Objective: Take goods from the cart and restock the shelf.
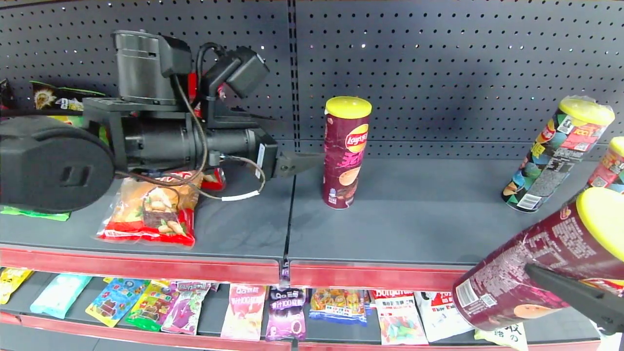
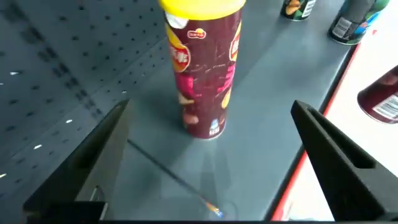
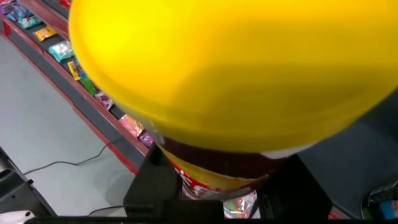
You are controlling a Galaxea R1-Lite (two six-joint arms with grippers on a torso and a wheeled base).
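Two maroon cans, yellow lids. Upright can [image 1: 346, 153] stands mid-shelf [image 1: 414, 214], label facing out for display. Left tool [image 2: 211, 106] at its 9 o'clock, jaws apart, empty, not touching; can stands free. Second can [image 1: 531, 263] at 4 o'clock, off shelf front edge, tilted, right tool [image 3: 227, 186] clamped round body; probably bound for open spot beside first.

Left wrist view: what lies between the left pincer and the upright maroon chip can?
Only bare grey shelf, crossed by a thin panel seam, separates the open left pincer from the maroon chip can; the left wrist view shows it.
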